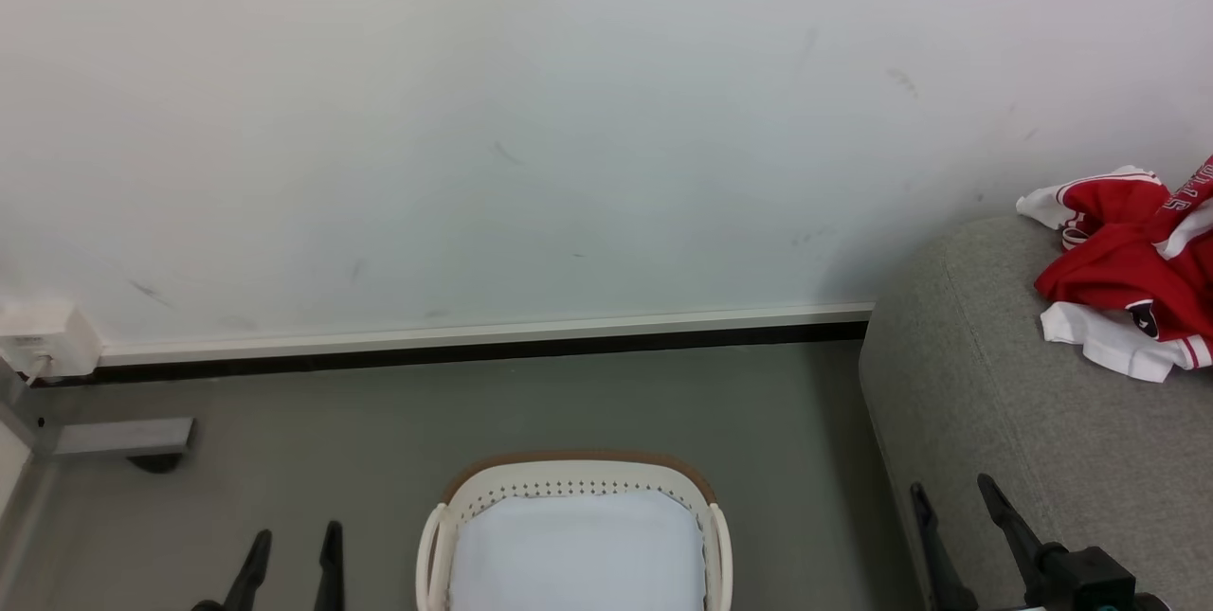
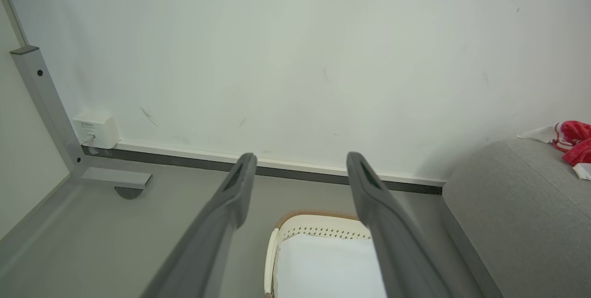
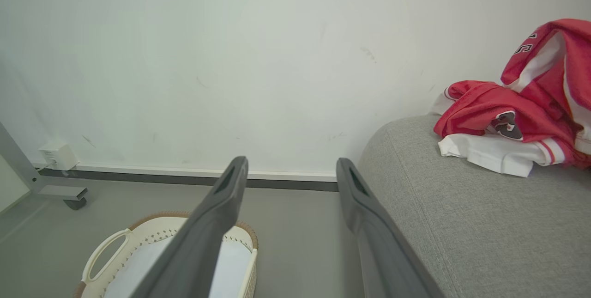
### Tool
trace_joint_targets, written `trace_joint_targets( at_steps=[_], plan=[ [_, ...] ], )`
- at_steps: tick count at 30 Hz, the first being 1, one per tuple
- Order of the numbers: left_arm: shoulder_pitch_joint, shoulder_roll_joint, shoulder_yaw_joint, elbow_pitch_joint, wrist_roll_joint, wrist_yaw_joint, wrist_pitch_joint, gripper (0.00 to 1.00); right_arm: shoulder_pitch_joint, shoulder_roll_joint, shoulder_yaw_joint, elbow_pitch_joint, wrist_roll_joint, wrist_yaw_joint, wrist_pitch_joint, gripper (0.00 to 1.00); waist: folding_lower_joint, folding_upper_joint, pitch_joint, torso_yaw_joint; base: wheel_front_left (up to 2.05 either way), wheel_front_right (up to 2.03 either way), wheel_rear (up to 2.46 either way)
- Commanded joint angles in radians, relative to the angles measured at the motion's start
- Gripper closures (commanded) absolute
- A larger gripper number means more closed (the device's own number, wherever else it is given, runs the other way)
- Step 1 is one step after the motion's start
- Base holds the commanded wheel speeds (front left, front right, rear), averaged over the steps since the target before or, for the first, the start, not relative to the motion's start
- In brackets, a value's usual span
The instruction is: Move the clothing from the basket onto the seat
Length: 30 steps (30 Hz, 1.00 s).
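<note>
1. Lying in a crumpled heap on the large light grey fabric-upholstered seat (image 1: 995,422), the red and white soft-fabric clothing (image 1: 1128,275) is resting towards the far side of the cushion, close to the plain white wall (image 1: 569,118). Red folds with lettering and striped trim are draping over white ones beneath.
2. The small cream-white perforated plastic basket (image 1: 578,462), brown-rimmed and rounded, is standing on the grey floor (image 1: 379,422) to the left of the seat and apart from it. Its white lining (image 1: 578,545) is showing bare. The nearest part of the basket is running off the lower edge of the head view, so that part cannot be checked.
3. The left gripper (image 1: 296,535) is hanging above the floor just beside the basket's left handle, with its two long dark fingers spread wide and nothing between them.
4. The right gripper (image 1: 951,488) is hovering at the seat's left edge, likewise with fingers parted and empty, well apart from the clothing.
5. Judging from this layout, the transfer is appearing complete: the garments are sitting on the seat and none is showing in the basket, so no pick or carry is in hand.
6. The next move is therefore calling for little: a look into the hidden near part of the basket. Should a garment be lying there, an open gripper would be descending inside the rim, pinching the limp fabric, lifting it clear of the wall and carrying it rightward onto the cushion. Otherwise the arms are needing only to keep clear.
</note>
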Motion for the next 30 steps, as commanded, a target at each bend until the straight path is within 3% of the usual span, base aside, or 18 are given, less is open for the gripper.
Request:
trace_joint_targets(
  at_steps=[1,4,5,11,30],
  plan=[
    [-0.001,0.008,-0.001,0.004,-0.005,0.002,-0.001,0.0,-0.007,-0.004,0.002,0.003,0.01,-0.002,0.0,0.0,0.0,-0.0001,0.0,0.0,0.0,0.0,0.0],
    [-0.002,0.009,-0.006,0.0,-0.013,0.002,-0.001,0.0,-0.007,-0.004,0.001,0.005,0.01,-0.002,0.0,0.0,0.0,-0.0001,0.001,0.0,0.0,0.0,0.0],
    [0.0,0.001,-0.006,0.002,-0.007,0.0,0.0,1.0,0.001,0.0,0.0,0.006,0.0,0.0,0.0,1.0,0.0001,-0.0001,0.001,0.0,0.0,0.0,0.0],
    [0.021,-0.017,-0.016,0.05,-0.015,0.0,0.005,1.0,0.045,0.009,-0.001,0.048,0.007,0.0,0.003,1.0,0.0002,-0.0001,0.001,0.0,0.0,0.0,0.0],
    [-0.025,-0.017,-0.002,0.032,-0.358,0.0,0.097,1.0,0.026,0.005,-0.053,-0.005,0.357,0.0,0.094,1.0,0.0001,-0.0001,0.006,0.005,0.0,0.0,0.0]
  ],
)
